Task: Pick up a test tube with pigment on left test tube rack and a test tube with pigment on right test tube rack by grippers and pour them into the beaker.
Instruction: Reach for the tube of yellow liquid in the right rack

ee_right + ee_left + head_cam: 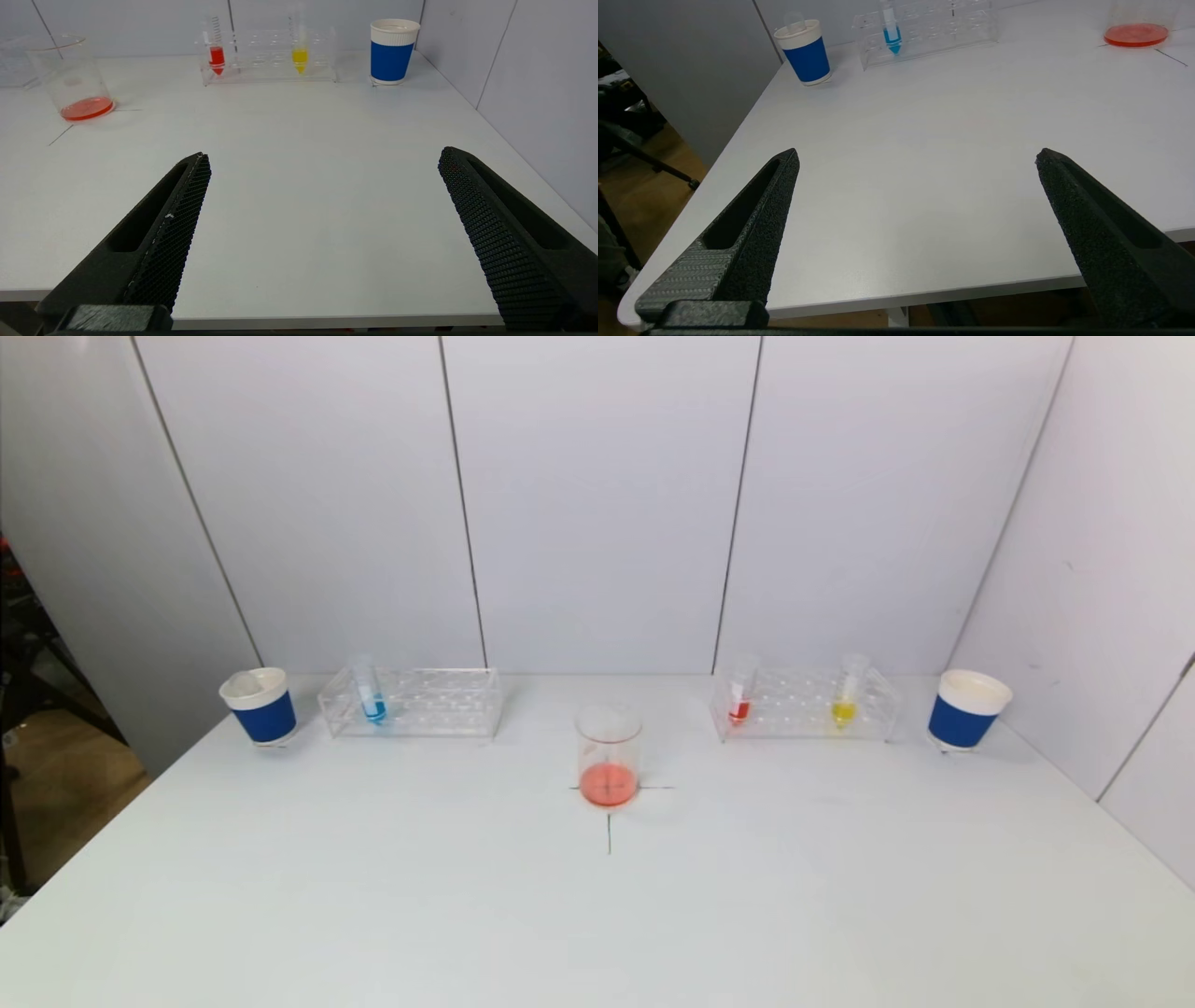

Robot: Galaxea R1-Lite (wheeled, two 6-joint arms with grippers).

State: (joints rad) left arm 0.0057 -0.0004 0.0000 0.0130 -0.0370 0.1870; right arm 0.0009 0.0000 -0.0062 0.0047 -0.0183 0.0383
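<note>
A clear beaker [609, 756] [1136, 23] [72, 77] with a shallow orange-red layer stands mid-table. The left test tube rack [411, 702] [927, 25] holds one tube of blue pigment [372, 695] [891, 32]. The right test tube rack [805, 704] [268, 56] holds a red tube [740, 698] [216, 55] and a yellow tube [846, 698] [299, 56]. Neither arm shows in the head view. My left gripper [917, 161] hangs open by the table's near left edge, far from its rack. Open too, my right gripper [322, 158] hovers over the near right edge.
A blue-banded paper cup [260, 706] [805, 53] with an empty tube in it stands left of the left rack. A second such cup [967, 709] [391, 50] stands right of the right rack. White wall panels close the back and right. The table [597, 915] drops off at left.
</note>
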